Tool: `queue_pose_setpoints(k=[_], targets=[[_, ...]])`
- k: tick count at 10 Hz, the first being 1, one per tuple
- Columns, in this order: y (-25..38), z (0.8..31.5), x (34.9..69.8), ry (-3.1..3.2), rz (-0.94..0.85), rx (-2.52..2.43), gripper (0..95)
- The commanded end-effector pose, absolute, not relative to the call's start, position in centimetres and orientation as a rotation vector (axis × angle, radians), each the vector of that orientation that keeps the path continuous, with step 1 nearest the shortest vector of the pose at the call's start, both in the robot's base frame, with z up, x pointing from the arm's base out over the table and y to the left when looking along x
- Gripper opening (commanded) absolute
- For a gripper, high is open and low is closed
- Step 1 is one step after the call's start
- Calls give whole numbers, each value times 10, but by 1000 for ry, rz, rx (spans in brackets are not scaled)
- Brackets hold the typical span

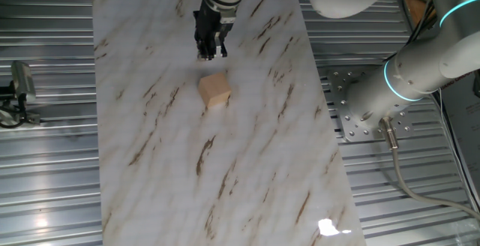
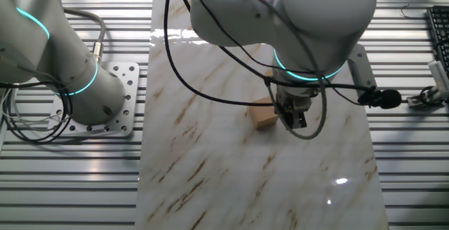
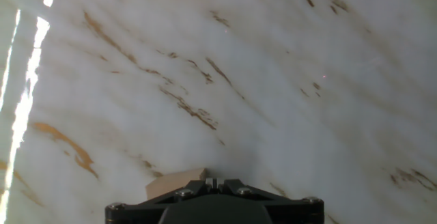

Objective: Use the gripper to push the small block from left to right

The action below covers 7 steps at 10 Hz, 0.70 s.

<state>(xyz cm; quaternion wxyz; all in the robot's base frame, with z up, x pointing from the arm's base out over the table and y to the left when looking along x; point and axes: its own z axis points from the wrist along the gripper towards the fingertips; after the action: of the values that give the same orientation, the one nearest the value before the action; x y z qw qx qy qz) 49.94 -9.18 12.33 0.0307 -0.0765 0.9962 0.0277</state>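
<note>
White marble-patterned sheet with tan-brown veins covers the tabletop, which lies on ribbed metal decking. In one fixed view the small block, a light tan wooden cube, sits on the upper middle of the sheet, and the tool hangs just above it at about 12 o'clock, near the cube but apart from it, with bare marble showing between the fingertips and the block's top edge. The black fingers look close together with nothing between them, though how narrow the gap is cannot be told for sure. In the other fixed view the small block lies just at 9 o'clock of the tool, but only in the picture; the tool hangs higher than the block, not touching it. A glowing cyan ring circles the wrist above the tool, and black cables loop down past it. In the hand view the dark tool body fills the bottom edge, and a corner of the small block shows at its 10 o'clock, partly hidden by the housing. The arm's grey base with cyan rings stands on a bolted plate at 3 o'clock of the sheet.
</note>
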Motion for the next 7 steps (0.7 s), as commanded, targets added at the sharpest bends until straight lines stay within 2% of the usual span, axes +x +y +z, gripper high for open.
queue_pose_setpoints(k=[1,3,7], targets=[[-91,124,500,3126,95,-233,0],[-91,124,500,3145,6,-182,0],[-91,124,500,3176,-34,-115,0]])
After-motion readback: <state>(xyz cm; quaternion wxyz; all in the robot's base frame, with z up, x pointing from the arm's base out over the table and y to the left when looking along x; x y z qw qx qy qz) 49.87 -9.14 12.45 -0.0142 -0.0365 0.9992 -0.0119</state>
